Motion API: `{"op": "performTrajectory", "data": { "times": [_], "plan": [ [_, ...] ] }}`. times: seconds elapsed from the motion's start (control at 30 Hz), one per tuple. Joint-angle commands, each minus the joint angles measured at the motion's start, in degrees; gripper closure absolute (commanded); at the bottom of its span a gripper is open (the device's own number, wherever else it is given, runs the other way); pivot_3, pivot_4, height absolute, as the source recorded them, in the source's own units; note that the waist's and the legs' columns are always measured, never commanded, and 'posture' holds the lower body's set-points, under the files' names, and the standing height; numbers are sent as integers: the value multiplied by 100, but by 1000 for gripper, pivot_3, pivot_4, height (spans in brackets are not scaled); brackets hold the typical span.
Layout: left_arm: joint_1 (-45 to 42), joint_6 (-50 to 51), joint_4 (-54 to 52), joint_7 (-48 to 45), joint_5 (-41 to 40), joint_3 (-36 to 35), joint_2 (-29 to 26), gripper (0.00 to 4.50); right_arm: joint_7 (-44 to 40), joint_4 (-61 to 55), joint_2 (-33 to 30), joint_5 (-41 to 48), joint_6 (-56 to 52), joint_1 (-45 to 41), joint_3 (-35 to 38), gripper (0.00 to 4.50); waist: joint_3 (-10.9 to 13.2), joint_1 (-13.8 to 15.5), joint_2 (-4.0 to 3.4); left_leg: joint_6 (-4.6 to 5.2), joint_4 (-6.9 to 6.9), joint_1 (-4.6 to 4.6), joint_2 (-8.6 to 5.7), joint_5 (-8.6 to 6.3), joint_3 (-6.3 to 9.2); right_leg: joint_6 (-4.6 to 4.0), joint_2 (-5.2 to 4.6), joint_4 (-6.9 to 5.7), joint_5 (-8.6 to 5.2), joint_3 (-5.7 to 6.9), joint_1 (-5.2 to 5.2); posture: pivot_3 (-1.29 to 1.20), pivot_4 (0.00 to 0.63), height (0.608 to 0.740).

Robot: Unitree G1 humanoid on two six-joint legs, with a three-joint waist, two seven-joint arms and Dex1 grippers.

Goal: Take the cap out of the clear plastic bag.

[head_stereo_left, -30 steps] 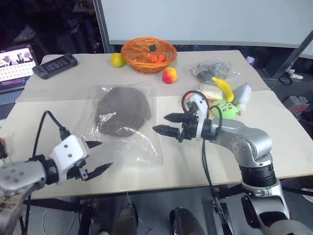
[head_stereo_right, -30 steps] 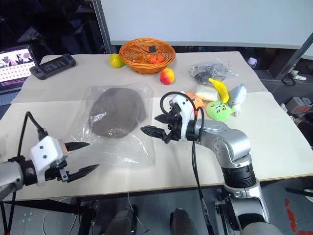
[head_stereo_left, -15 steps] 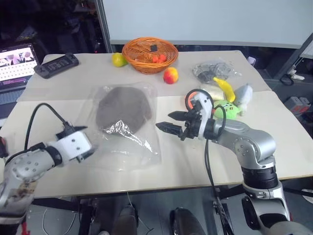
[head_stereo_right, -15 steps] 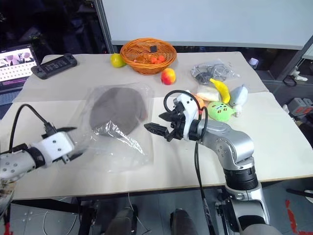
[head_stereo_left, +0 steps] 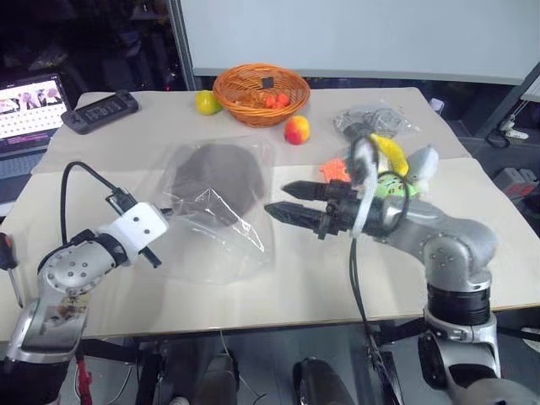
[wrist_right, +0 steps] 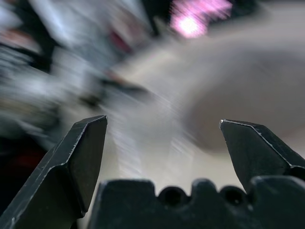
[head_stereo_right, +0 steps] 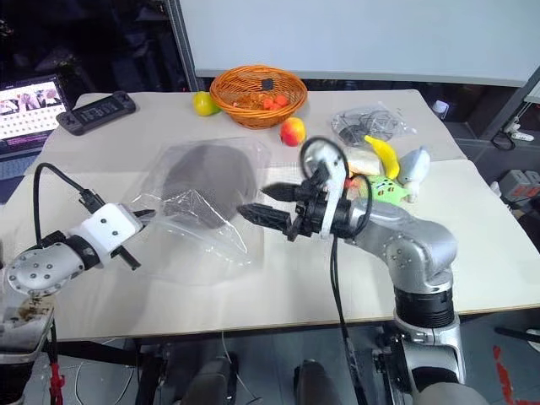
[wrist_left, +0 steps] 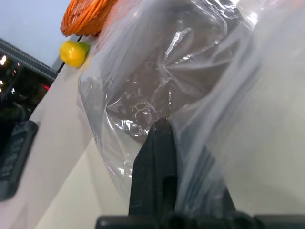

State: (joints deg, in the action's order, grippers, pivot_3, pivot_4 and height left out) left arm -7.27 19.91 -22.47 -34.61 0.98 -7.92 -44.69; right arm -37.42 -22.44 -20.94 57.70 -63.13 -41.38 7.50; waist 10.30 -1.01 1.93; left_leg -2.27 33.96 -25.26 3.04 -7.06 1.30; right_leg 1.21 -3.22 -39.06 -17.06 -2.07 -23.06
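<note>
In the left eye view, your left hand (head_stereo_left: 159, 221) is clenched on the near-left edge of the large, crinkly clear plastic bag (head_stereo_left: 221, 213) and has that edge raised off the pale surface (head_stereo_left: 295, 287). The soft brown-grey fabric cap (head_stereo_left: 216, 175) is inside the bag, just beyond that hand. Your right hand (head_stereo_left: 285, 201) hovers released, fingers wide, pointing at the bag's other side and holding nothing. Judging by this, you are at the step of pinning the bag; the next move calls for the right hand to find the bag's mouth and reach in for the cap while the left keeps its pinch.

In the right eye view, behind the right hand, an orange wicker basket (head_stereo_right: 257, 94) holds small red and orange pieces, and a smaller clear bag (head_stereo_right: 369, 125) holds dark items.

In the left wrist view, the black fingers (wrist_left: 156, 176) stand together with glossy film bunched around them, and the cap shows brown through the plastic ahead.

In the right wrist view, the two black fingertips (wrist_right: 86, 152) stand well apart with nothing between them; what lies beyond is too blurred to tell.
</note>
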Motion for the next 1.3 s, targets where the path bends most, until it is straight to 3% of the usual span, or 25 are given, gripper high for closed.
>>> {"op": "performTrajectory", "data": {
  "times": [0.03, 0.23, 0.37, 0.5, 0.9, 1.13, 1.3],
  "plan": [
    [-731, 460, 96, -46, -184, 324, 252, 4453, 292, 18, 464, 1078, -253, -350, -32, 0, -3, 0, 5, 0, 1, 2, 0, 0, 1, 0, 0, 0, 0, 1, 3, 0, 150, 740],
    [-1920, 1011, 598, 50, -113, 1048, 912, 4453, 91, 482, 723, 252, 91, -363, -1155, 0, -6, 24, 13, 2, 35, -2, -5, 0, 10, 9, 2, -5, 5, 8, 14, 0, 150, 740],
    [-2212, 957, 776, 122, 39, 1402, 1186, 4453, 293, 1008, 741, -1474, 1119, -504, -2262, 0, -7, 4, 13, 7, 41, -6, -8, -3, 9, 14, 0, -5, 7, 4, 13, 0, 150, 740],
    [-2253, 1054, 687, 192, 69, 1402, 1280, 4453, 500, 1562, 704, -2905, 2173, -448, -2918, 0, -7, -23, 14, 6, 41, -10, -7, -3, 8, 14, 2, -12, 8, -2, 2, 0, 150, 740],
    [-2028, 1196, 457, 263, 93, 1047, 1025, 4453, -1050, 1686, -249, -3673, 3170, 29, -3005, 0, -6, 8, 14, 6, 49, -19, -7, -3, 9, 15, 1, -10, 8, 1, 2, 0, 150, 740],
    [-2148, 1212, 390, 379, 65, 904, 1077, 4453, 398, 3060, 483, -5205, 4352, -520, -3025, 0, -6, -69, 15, 6, 46, -13, -6, -3, 9, 15, 4, -13, 10, -4, 0, 0, 150, 740],
    [-2186, 1250, 390, 439, 50, 911, 1140, 4453, 1955, 3689, 1216, -6475, 5225, -673, -3191, 0, -6, -66, 15, 5, 44, -20, -8, -3, 8, 16, 0, -12, 10, -4, -5, 0, 150, 740]
  ]
}}
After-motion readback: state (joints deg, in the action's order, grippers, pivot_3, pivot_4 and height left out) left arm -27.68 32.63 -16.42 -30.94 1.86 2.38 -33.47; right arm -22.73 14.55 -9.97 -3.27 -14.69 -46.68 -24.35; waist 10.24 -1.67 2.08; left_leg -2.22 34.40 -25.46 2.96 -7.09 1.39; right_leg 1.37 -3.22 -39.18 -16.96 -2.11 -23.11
